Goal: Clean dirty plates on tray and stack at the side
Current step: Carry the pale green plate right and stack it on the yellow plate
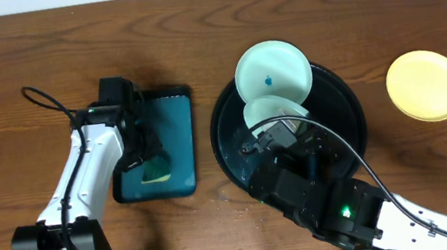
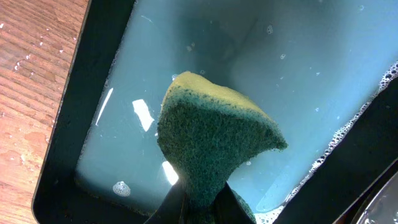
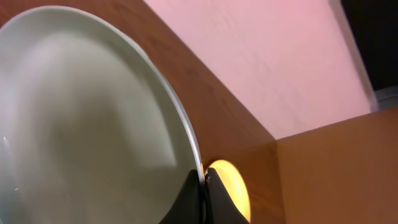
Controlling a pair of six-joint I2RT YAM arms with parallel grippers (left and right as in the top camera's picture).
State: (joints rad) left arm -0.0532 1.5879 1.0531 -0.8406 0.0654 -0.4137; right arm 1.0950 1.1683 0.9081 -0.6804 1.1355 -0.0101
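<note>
Right gripper is clamped on the rim of a mint plate over the black tray; a sponge is pinched by the left gripper. One yellow plate is set aside, right; a smudged plate is judged uncleaned.

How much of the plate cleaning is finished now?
Looks done: the yellow plate lies aside, without visible smudge. In hand: the right hand grips one mint plate over the black tray; the left hand holds the sponge over the teal tray. Left: the smudged mint plate, and stacking.
</note>
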